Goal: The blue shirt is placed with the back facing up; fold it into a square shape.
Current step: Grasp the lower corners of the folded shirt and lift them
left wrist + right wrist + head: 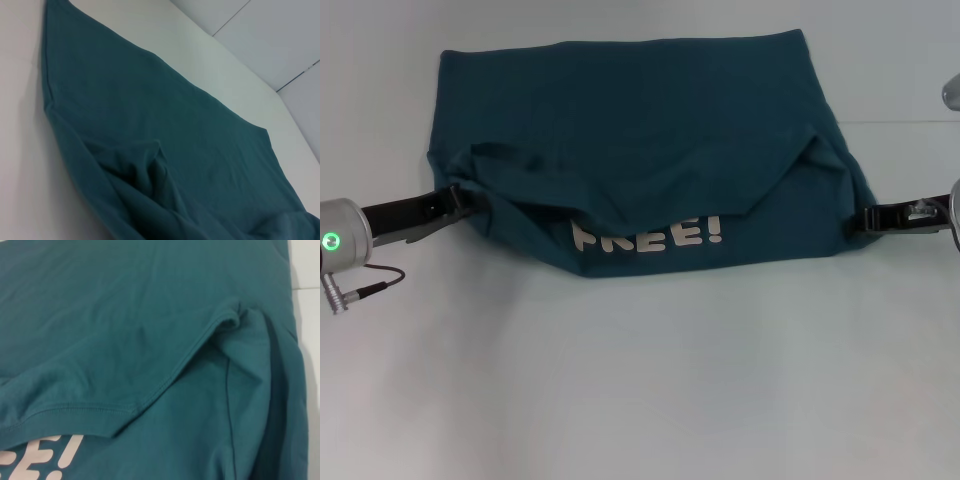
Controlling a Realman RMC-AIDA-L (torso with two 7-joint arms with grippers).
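Note:
The blue shirt (640,110) lies across the far half of the white table, its plain back up. Its near part is doubled over, so the white lettering "FREE!" (650,238) faces me. A hemmed edge runs in a slack curve above the letters. My left gripper (463,200) reaches in from the left and is shut on the bunched cloth at the shirt's left side. My right gripper (862,218) comes in from the right and is closing on the shirt's right side. Both wrist views show only the shirt (175,150) (125,330) close up, with no fingers.
White table top (640,390) stretches in front of the shirt and to both sides. A grey metal part (952,92) shows at the far right edge. A thin cable (375,280) hangs from my left wrist.

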